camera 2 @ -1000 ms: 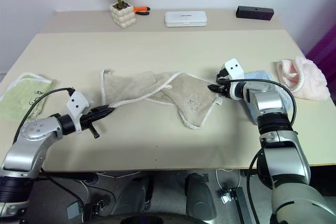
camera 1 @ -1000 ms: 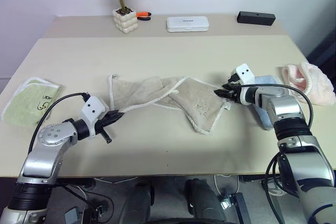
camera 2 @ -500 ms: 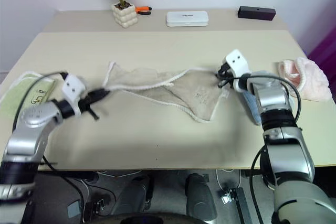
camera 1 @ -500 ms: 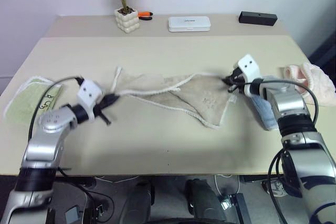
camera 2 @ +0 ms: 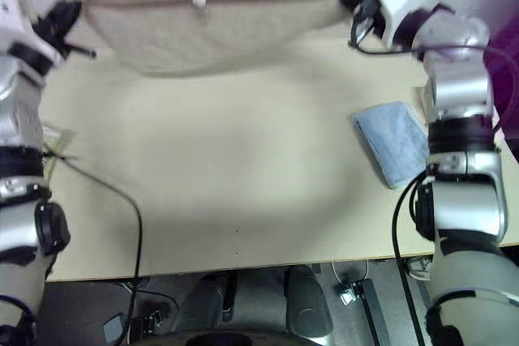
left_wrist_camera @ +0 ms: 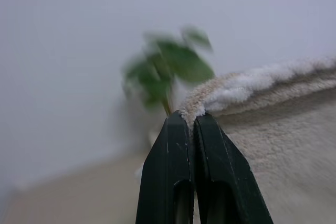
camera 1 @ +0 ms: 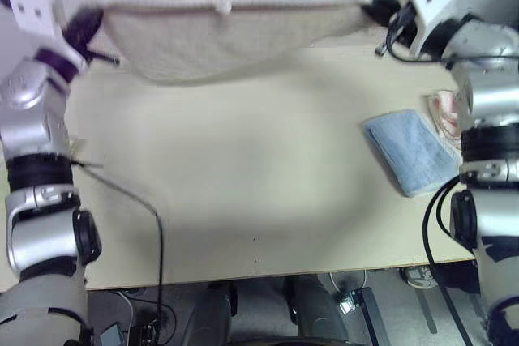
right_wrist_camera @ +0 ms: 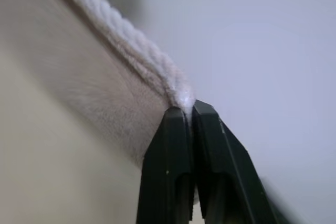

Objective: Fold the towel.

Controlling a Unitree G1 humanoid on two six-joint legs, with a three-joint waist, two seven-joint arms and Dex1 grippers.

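Both arms are raised high and spread wide, forearms reaching up over the surface (camera 1: 243, 168). The left gripper (left_wrist_camera: 190, 121) is clamped on one corner of the towel (camera 1: 227, 34), the right gripper (right_wrist_camera: 188, 111) pinched tight on the opposite corner's corded edge. The towel hangs stretched between them, clear of the surface, sagging in the middle. A blue cloth (camera 1: 409, 151) lies below the right arm.
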